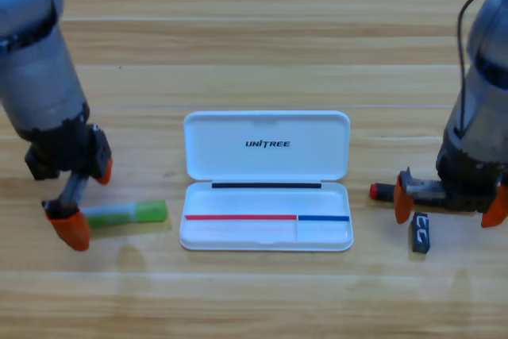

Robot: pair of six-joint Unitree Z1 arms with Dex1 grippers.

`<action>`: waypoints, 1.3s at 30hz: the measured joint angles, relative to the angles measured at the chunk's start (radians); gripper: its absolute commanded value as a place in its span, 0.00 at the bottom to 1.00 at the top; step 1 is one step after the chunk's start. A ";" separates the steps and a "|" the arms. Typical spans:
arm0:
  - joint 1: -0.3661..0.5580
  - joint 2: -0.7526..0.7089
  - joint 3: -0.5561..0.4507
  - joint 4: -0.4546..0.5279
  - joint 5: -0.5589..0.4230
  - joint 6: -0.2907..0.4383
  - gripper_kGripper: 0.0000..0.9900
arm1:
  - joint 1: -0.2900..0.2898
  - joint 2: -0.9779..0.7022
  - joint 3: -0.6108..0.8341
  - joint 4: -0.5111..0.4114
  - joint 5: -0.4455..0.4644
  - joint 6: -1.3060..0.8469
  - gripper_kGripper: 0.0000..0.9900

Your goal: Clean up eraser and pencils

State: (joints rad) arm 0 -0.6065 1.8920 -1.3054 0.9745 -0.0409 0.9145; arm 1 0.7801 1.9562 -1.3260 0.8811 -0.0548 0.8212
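Pencils first: your green pencil (127,213) lies flat on the wooden table (254,45), just left of the open white case (267,182), its green end toward the case and its pale end toward the left gripper (86,200). That gripper stands over the pale end with its orange jaws spread wide, one above the pencil and one below it at the tip, so you are straddling it and not yet clamped on it.

Your red pencil (382,191) lies to the right of the case, and only its red tip and a short dark stretch show; the rest is hidden under the right gripper (449,204). You see that gripper's two orange jaws set well apart on either side of its black body, wide open over the pencil.

Your eraser (421,233) sits on the table just below the right gripper, between its jaws, apart from the case.

Nothing from the task lies inside the case tray.
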 measured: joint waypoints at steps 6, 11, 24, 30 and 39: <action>0.015 0.068 -0.011 -0.004 0.000 -0.041 0.97 | -0.010 0.043 -0.014 -0.003 0.012 0.045 0.94; 0.034 0.099 -0.012 -0.034 0.000 -0.044 0.97 | -0.012 0.054 -0.019 -0.017 0.049 0.047 0.90; 0.038 0.115 -0.003 -0.110 0.000 -0.044 0.97 | -0.025 0.094 -0.021 -0.042 0.062 0.057 0.77; 0.038 0.115 0.049 -0.180 0.001 -0.044 0.97 | -0.031 0.105 -0.019 -0.082 0.062 0.057 0.44; 0.038 0.113 0.085 -0.223 0.035 -0.044 0.97 | -0.045 0.114 -0.008 -0.102 0.089 0.053 0.00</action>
State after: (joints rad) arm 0 -0.5687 2.0047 -1.2200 0.7510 -0.0061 0.8703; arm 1 0.7349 2.0699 -1.3337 0.7793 0.0345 0.8740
